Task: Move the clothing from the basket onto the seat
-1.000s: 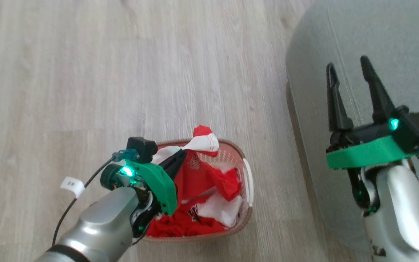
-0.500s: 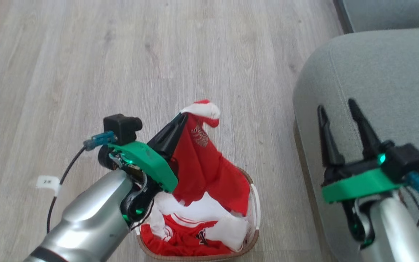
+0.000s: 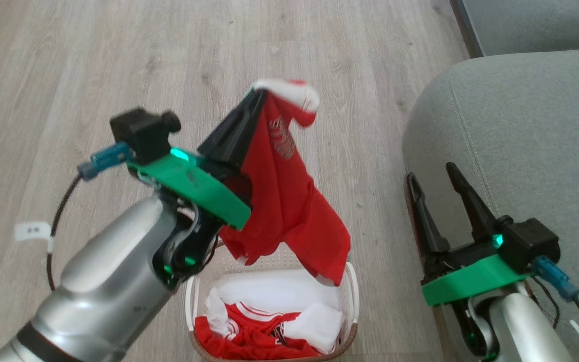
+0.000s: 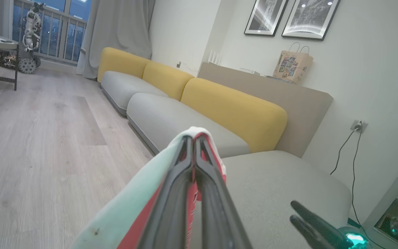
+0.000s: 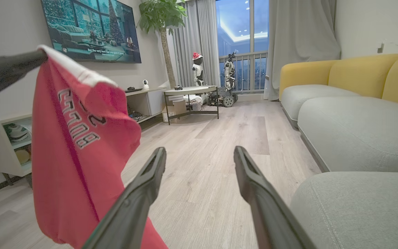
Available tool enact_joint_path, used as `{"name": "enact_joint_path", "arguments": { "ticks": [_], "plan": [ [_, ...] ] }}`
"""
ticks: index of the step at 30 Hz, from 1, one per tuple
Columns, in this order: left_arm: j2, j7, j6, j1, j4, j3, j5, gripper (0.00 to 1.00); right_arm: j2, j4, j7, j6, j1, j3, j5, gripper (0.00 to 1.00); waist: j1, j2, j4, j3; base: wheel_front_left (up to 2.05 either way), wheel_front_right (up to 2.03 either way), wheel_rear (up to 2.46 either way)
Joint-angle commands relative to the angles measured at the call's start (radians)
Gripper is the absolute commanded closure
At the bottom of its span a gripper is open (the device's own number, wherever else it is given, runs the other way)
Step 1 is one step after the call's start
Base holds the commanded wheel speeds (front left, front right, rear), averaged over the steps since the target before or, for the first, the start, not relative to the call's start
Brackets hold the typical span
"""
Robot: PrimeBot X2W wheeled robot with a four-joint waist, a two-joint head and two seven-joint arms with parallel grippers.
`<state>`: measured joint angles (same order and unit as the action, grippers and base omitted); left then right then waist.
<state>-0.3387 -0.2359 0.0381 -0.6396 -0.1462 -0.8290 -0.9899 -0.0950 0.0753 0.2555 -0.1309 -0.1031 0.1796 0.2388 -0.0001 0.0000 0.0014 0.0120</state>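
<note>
Jersey (image 3: 284, 201) of thin red fabric hangs from my left hand (image 3: 258, 94), clenched on its white-trimmed edge, above the oval perforated basket (image 3: 353, 301); my right hand (image 3: 430, 172) gapes empty by the rounded grey seat (image 3: 520, 125).

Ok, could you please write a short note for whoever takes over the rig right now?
Left gripper: jaws shut on a red jersey, which hangs over the basket.
Right gripper: open, holding nothing, at the edge of the seat.
More clothing lies in the basket.
Done: one jersey is out of the pile.
Left: set it on the seat, then move the rest.
</note>
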Motion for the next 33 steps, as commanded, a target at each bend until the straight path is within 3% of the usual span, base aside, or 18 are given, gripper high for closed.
{"name": "enact_joint_path", "arguments": {
  "ticks": [1, 9, 18, 33],
  "plan": [
    [-0.032, 0.002, 0.006, -0.073, 0.039, 0.050, 0.007, 1.00, -0.003, -0.035, 0.006, 0.000, -0.022, 0.025, 0.005, 0.00, 0.0001, 0.0000, 0.000, 0.001, 0.00, 0.00, 0.00],
    [-0.039, 0.018, 0.030, -0.085, 0.088, 0.052, 0.013, 1.00, -0.018, -0.040, 0.006, 0.000, -0.034, 0.077, 0.025, 0.00, 0.0001, 0.0000, -0.002, 0.010, 0.00, 0.00, 0.00],
    [-0.029, 0.029, 0.030, -0.094, 0.110, 0.032, 0.021, 1.00, -0.097, -0.007, -0.035, 0.000, -0.084, 0.212, 0.099, 0.00, 0.0001, 0.0000, 0.009, 0.016, 0.00, 0.00, 0.00],
    [0.025, 0.058, 0.009, -0.111, 0.138, -0.038, 0.035, 1.00, -0.112, 0.287, -0.162, 0.000, -0.274, 0.392, 0.186, 0.00, 0.0001, 0.0000, 0.080, 0.001, 0.00, 0.00, 0.00]
  ]
}}
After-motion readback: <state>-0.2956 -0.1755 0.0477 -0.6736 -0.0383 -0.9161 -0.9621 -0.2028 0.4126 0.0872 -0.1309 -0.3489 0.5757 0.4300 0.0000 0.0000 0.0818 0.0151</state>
